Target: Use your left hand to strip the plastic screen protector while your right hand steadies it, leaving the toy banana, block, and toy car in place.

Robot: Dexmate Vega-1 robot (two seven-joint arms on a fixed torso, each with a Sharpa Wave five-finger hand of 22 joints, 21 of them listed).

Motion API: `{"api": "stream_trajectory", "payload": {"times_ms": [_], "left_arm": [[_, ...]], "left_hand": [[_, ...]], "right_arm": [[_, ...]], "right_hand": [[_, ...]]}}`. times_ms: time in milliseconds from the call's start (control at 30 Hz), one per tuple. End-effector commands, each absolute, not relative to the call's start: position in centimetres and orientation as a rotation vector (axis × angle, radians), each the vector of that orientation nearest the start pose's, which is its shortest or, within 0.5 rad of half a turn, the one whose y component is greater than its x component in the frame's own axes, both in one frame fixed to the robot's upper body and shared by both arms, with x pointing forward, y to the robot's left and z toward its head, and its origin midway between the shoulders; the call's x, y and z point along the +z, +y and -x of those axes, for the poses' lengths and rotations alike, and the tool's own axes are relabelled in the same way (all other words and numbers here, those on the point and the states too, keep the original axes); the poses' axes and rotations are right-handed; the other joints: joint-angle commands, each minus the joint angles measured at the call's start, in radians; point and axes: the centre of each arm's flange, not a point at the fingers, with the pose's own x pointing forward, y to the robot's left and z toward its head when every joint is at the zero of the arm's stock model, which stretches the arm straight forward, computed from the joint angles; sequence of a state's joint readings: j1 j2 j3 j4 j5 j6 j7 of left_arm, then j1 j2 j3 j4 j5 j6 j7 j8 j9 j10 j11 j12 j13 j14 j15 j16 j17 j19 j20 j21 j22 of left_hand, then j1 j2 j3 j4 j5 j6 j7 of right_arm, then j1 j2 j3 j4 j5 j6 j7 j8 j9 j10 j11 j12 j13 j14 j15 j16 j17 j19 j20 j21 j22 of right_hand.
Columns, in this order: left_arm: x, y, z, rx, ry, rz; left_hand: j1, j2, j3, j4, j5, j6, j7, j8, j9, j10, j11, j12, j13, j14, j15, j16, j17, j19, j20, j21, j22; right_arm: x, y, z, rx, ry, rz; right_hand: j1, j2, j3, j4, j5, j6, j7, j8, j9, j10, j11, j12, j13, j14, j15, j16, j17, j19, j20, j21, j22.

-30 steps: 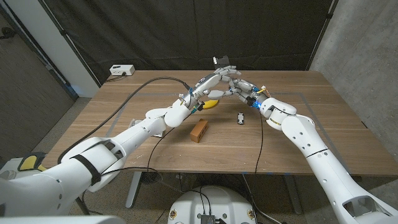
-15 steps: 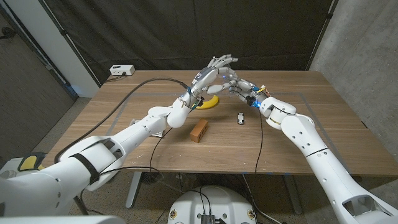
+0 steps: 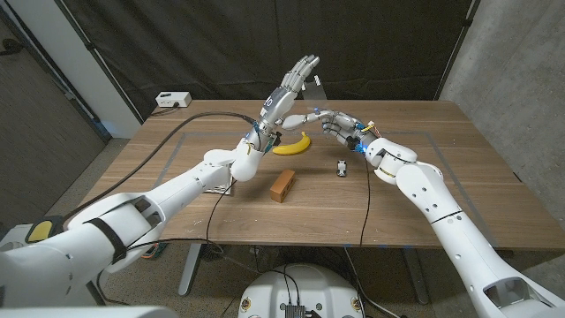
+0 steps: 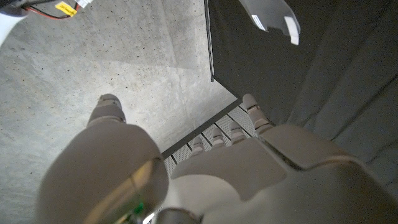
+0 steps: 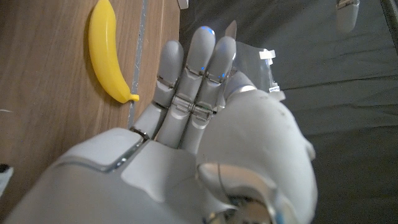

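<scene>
Table [image 3: 459, 190]: wooden, with a dark curtain hanging behind it and a concrete wall on the robot's right.
Left arm: reaches in from the near left corner, over the table's middle, and rises above the far half.
Right arm: comes in from the near right corner and bends toward the table's middle.
Left hand [image 3: 287, 95]: raised high above the toy banana, fingers stretched upward; a small pale sheet, the plastic screen protector [image 3: 314, 86], sits at the right hand's fingertips against the curtain. The open left fingertips do not pinch it.
Right hand [image 3: 335, 124]: low over the table just right of the toy banana, fingers curled together; the right wrist view shows clear film [image 5: 254, 57] with white tabs past its fingertips, but a grip on it cannot be made out.
Toy banana [image 3: 292, 145]: yellow, lying on the table under the left forearm, between the two hands.
Block [image 3: 283, 185]: brown wooden piece, nearer the robot than the banana, beside the left arm.
Toy car [image 3: 341, 167]: small, dark and white, just below the right hand, right of the block.
White box [image 3: 172, 100]: on the far left table corner, well apart from everything else.
</scene>
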State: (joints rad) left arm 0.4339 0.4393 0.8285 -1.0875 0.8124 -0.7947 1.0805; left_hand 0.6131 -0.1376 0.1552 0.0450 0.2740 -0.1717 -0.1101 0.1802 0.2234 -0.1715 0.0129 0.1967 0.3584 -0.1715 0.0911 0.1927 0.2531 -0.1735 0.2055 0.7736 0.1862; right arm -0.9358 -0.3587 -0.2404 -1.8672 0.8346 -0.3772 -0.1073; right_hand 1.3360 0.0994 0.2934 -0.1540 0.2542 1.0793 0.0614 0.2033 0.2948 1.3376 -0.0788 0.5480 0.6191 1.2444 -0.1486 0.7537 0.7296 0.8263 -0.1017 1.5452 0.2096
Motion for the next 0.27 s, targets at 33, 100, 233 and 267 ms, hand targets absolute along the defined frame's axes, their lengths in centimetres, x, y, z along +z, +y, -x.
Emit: {"api": "stream_trajectory", "payload": {"times_ms": [33,100,233,267], "left_arm": [[5.3,16.3,-56.5,0.098,-1.681,-0.355],[5.0,17.1,-56.4,0.114,-1.669,-0.330],[4.2,17.8,-56.2,0.140,-1.628,-0.315],[3.9,18.0,-56.1,0.151,-1.621,-0.310]], "left_hand": [[-0.154,0.103,-0.034,0.098,0.037,-0.116,-0.064,0.049,-0.026,-0.033,-0.021,0.048,-0.044,-0.032,-0.047,0.036,-0.022,-0.154,-0.013,0.008,0.004],[-0.161,0.114,-0.036,0.099,0.044,-0.088,-0.067,0.053,-0.030,-0.007,-0.025,0.054,-0.055,-0.005,-0.057,0.041,-0.028,-0.125,-0.021,0.013,0.002],[-0.177,0.138,-0.034,0.107,0.050,-0.053,-0.073,0.059,-0.033,0.015,-0.027,0.057,-0.066,0.010,-0.070,0.042,-0.034,-0.114,-0.026,0.013,0.001],[-0.178,0.140,-0.034,0.107,0.051,-0.052,-0.074,0.058,-0.033,0.017,-0.029,0.057,-0.067,0.013,-0.072,0.042,-0.034,-0.114,-0.027,0.012,0.001]], "right_arm": [[3.4,-15.5,-56.8,0.424,-0.367,-0.264],[3.4,-15.4,-56.6,0.420,-0.366,-0.261],[3.5,-15.2,-56.4,0.424,-0.361,-0.255],[3.6,-15.2,-56.3,0.431,-0.361,-0.251]], "right_hand": [[0.012,0.005,0.000,-0.003,0.004,0.026,0.015,0.007,0.004,0.001,-0.003,0.002,0.004,0.074,-0.076,-0.003,0.002,0.002,-0.120,-0.003,0.000],[0.012,0.005,0.000,-0.003,0.004,0.026,0.015,0.006,0.004,0.001,-0.003,0.002,0.005,0.073,-0.075,-0.004,0.003,0.002,-0.120,-0.002,0.000],[0.012,0.005,-0.001,-0.003,0.004,0.027,0.016,0.007,0.004,0.002,-0.003,0.001,0.004,0.075,-0.076,-0.004,0.002,0.001,-0.120,-0.002,0.000],[0.013,0.005,0.000,-0.004,0.004,0.027,0.016,0.007,0.004,0.003,-0.003,0.001,0.004,0.075,-0.076,-0.004,0.003,0.001,-0.120,-0.002,0.000]]}}
